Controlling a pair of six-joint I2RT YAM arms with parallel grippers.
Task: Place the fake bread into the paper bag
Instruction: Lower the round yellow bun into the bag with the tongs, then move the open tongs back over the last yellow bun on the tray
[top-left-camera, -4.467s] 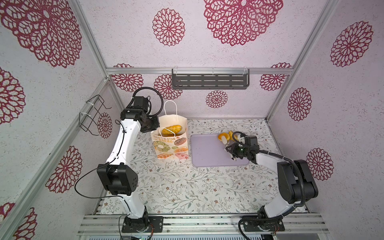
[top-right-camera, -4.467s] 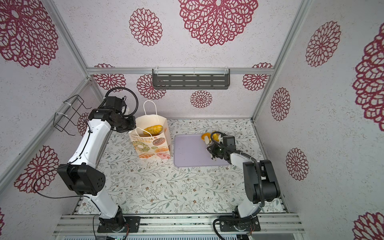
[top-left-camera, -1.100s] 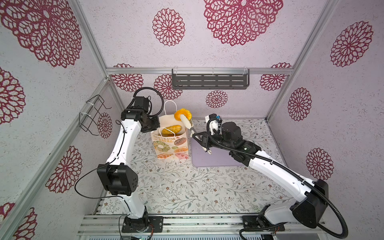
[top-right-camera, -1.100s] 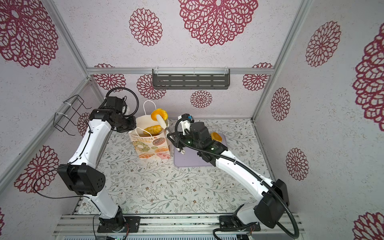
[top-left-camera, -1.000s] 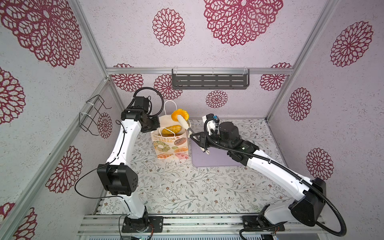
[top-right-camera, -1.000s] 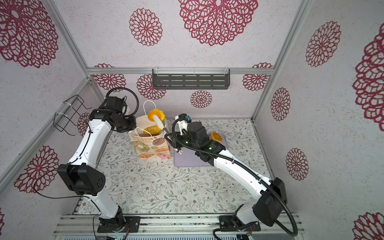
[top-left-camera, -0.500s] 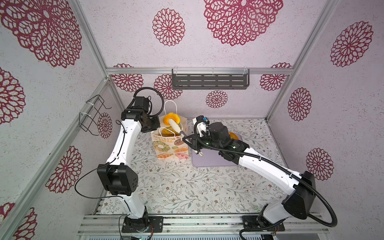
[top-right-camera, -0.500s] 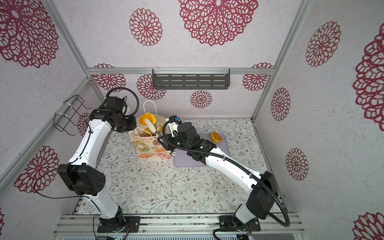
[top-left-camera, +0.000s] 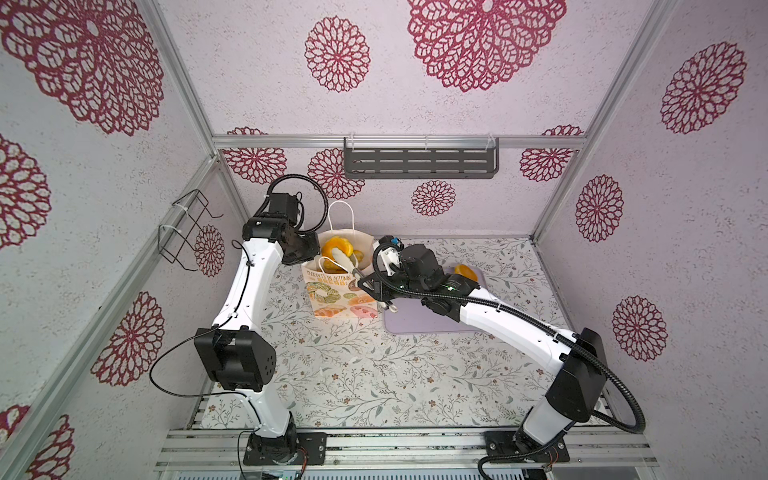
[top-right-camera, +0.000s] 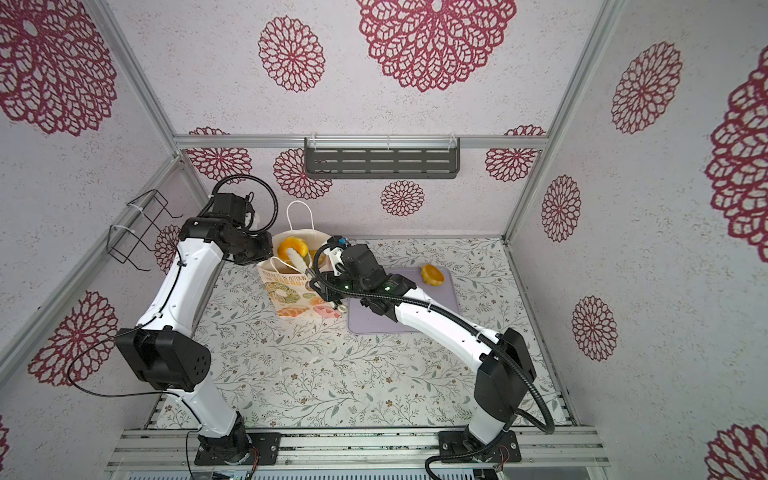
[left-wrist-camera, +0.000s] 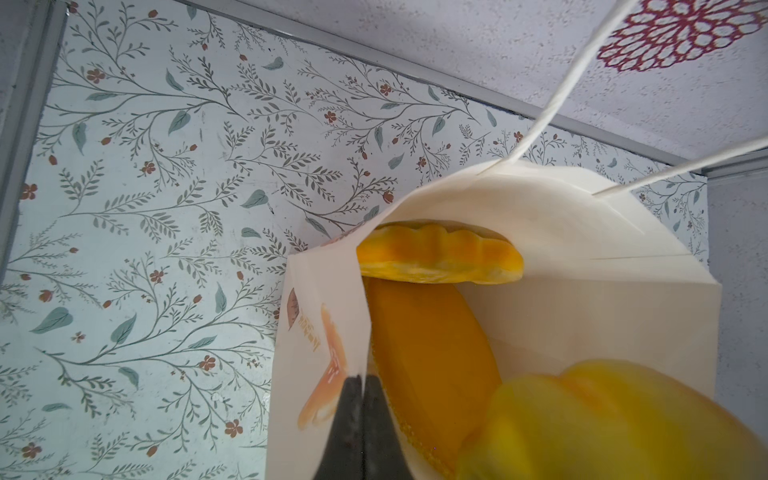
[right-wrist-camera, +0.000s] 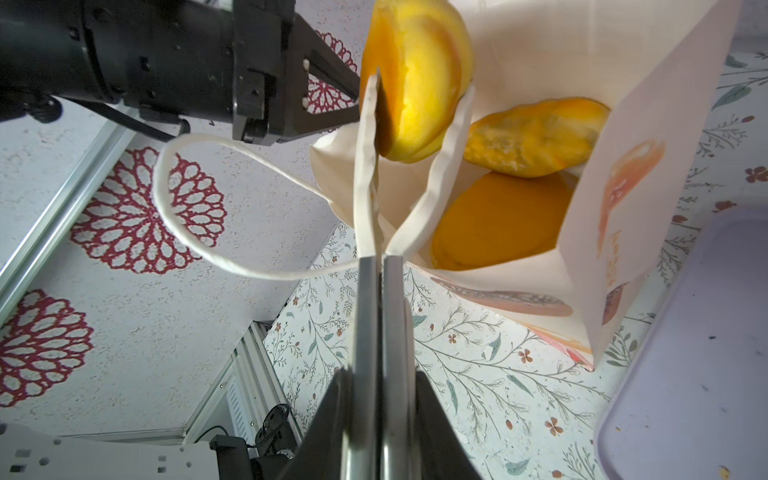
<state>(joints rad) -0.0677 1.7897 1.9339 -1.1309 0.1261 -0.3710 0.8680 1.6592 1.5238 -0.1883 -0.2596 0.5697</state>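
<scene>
The right gripper (top-left-camera: 340, 254) is clenched on tongs that hold a round orange bun (top-left-camera: 332, 246), just left of centre in both top views. The tongs' white tips (right-wrist-camera: 446, 149) press the bun's two broad faces, and the bun's long axis runs roughly along the tongs.

The bun hangs straight over the open mouth of the paper bag (top-left-camera: 338, 293), so the target lies directly below the tongs' tips. Whether the bun's underside is below the rim is hard to tell; it looks about level with it.

The left gripper (left-wrist-camera: 360, 388) is pinched on the bag's side wall at the rim, holding the mouth open.

Inside the bag are a large oval loaf (right-wrist-camera: 498, 224) and a flatter loaf (right-wrist-camera: 536, 137) leaning above it.

A spare bun (top-right-camera: 432, 275) lies on the lilac tray (top-right-camera: 440, 301), right of centre and well apart from both grippers.

Judgement: this is the release step, and the right arm is the one placed for it. Risk: the bun could snag the loop handle (right-wrist-camera: 159, 187) beside the tongs.
</scene>
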